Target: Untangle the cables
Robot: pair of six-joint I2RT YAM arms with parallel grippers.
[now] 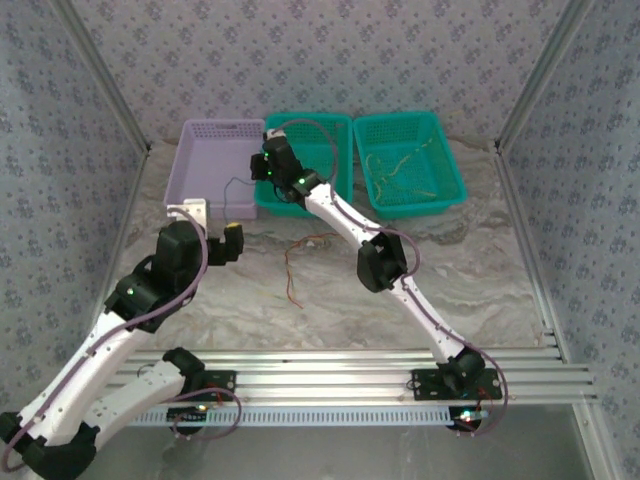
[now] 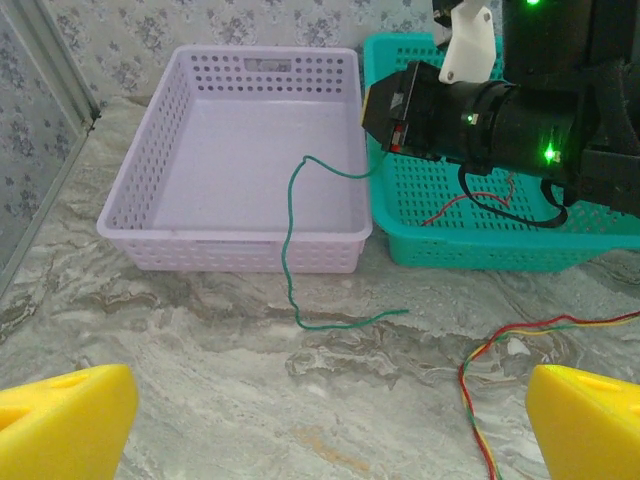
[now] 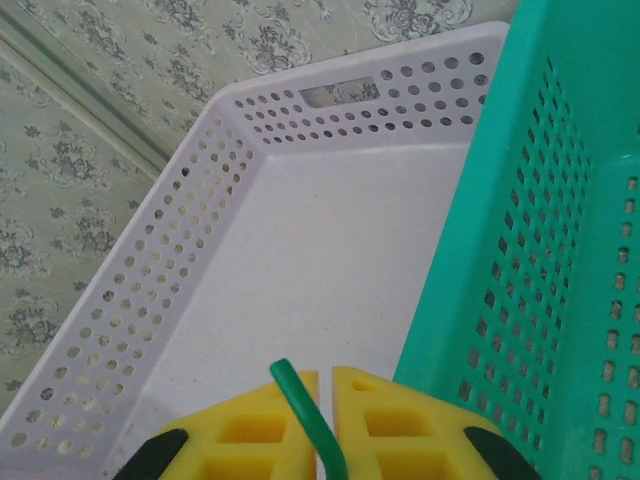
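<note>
A thin green cable (image 2: 288, 240) runs from my right gripper (image 2: 372, 120) down over the front wall of the lilac basket (image 2: 230, 252) and ends on the table. The right gripper (image 3: 325, 385) is above that basket's right side. Its yellow jaws are nearly together, with the green cable (image 3: 300, 400) pinched between them. A twisted bunch of red, yellow and green cables (image 2: 478, 385) lies on the table (image 1: 293, 265). My left gripper (image 2: 330, 385) hovers high over bare table between the two, wide open with nothing in it.
A teal basket (image 2: 480, 250) beside the lilac one holds a red wire (image 2: 470, 205). A second teal basket (image 1: 455, 190) at the back right holds pale wires. The right arm (image 1: 345, 215) stretches across the table's middle. Walls close in both sides.
</note>
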